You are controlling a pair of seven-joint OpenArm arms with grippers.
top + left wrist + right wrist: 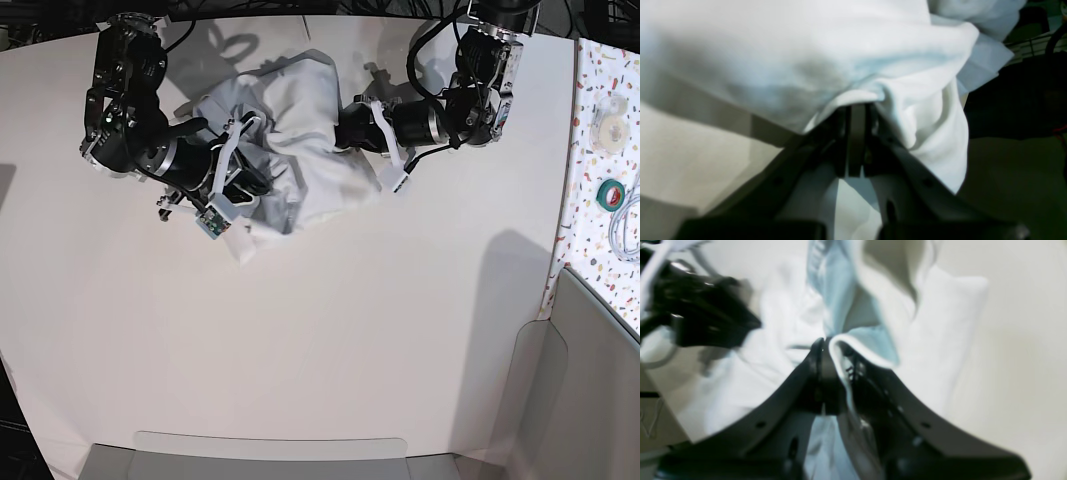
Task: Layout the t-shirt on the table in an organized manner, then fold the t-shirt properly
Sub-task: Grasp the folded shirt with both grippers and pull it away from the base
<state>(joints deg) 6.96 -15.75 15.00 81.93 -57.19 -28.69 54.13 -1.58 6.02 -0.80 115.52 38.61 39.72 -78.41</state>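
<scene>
The off-white table (320,330) fills my overhead view. Both wrist views are blurred, so I judge the grips loosely. The t-shirt (300,150), white and crumpled, hangs bunched between my arms, with the left gripper (857,106) and right gripper (826,343) jaws each pinching a fold.

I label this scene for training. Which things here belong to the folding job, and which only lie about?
Belong to the job:
- crumpled white cloth t-shirt
- big off-white table
- left gripper and right gripper, both shut on the t-shirt

Only lying about:
- tape rolls on the speckled strip
</scene>
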